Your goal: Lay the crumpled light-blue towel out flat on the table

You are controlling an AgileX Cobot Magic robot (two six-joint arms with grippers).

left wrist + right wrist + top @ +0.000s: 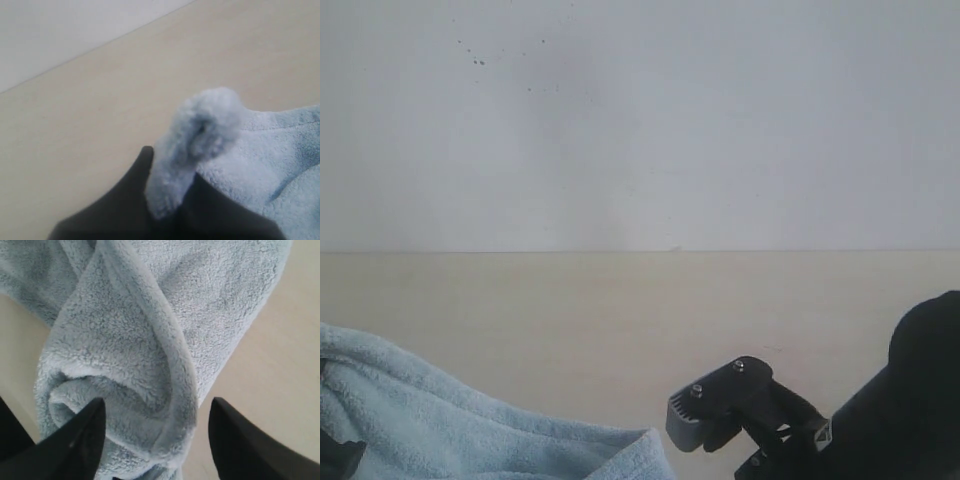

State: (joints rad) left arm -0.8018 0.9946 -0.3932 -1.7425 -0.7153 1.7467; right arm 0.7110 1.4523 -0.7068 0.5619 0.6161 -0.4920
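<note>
The pale light-blue towel (440, 420) lies bunched at the near left of the beige table (620, 310). In the left wrist view a fluffy fold of the towel (200, 130) sticks up between the dark fingers of my left gripper (171, 172), which is shut on it. My right gripper (157, 412) is open, its two black fingers standing either side of a thick rolled fold of the towel (130, 365) without pinching it. In the exterior view the right gripper (705, 425) hovers just right of the towel's near edge.
A white speckled wall (640, 120) rises behind the table's far edge. Bare table (770, 300) stretches beyond and to the right of the towel. The right arm's black body (910, 400) fills the lower right corner.
</note>
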